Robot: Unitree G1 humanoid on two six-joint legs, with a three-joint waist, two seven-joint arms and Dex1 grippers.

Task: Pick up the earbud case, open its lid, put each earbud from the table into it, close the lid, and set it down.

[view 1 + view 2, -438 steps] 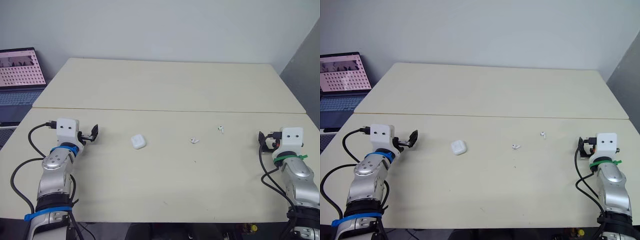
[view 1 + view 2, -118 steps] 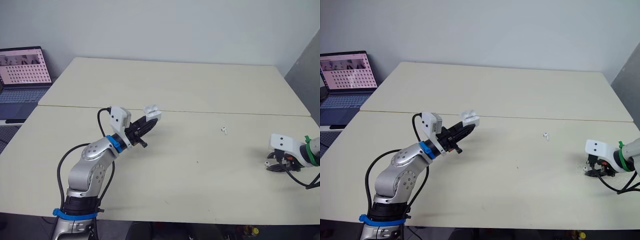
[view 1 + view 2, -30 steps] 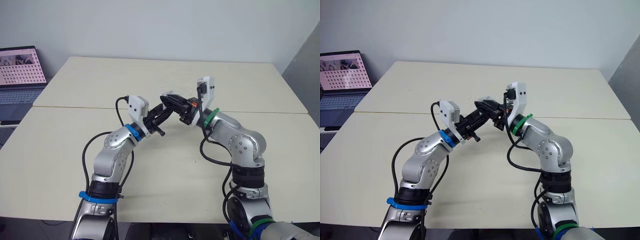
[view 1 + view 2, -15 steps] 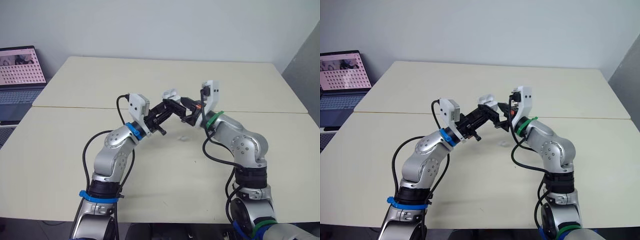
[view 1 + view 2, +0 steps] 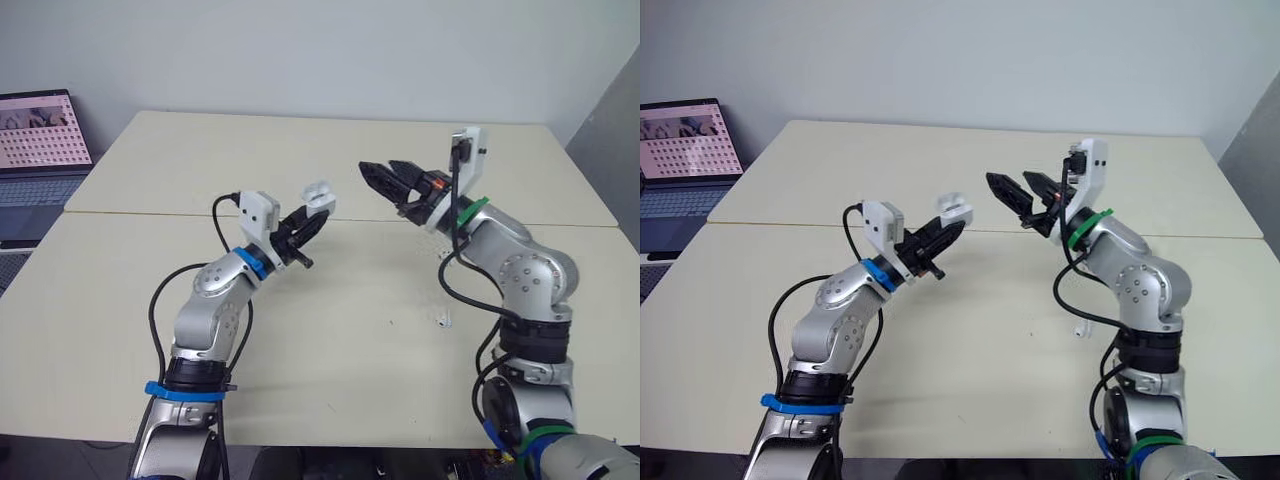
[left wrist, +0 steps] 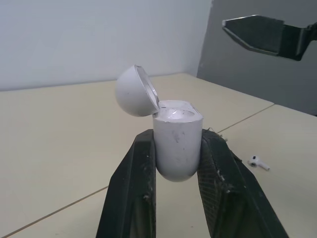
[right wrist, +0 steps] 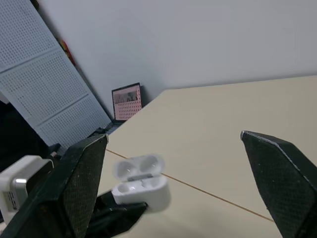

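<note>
My right claw has drawn back, open and empty, from the open earbud case that my left claw grips above the table's middle; an earbud lying toward its front right corner is, I think, still to load.

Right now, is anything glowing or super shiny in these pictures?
Left eye view: the laptop screen glows, and the table is evenly lit, with no glare. Left wrist view: the earbud case is glossy, with small bright spots at its open top. Right wrist view: its open lid shows faintly shaded hollows.
</note>
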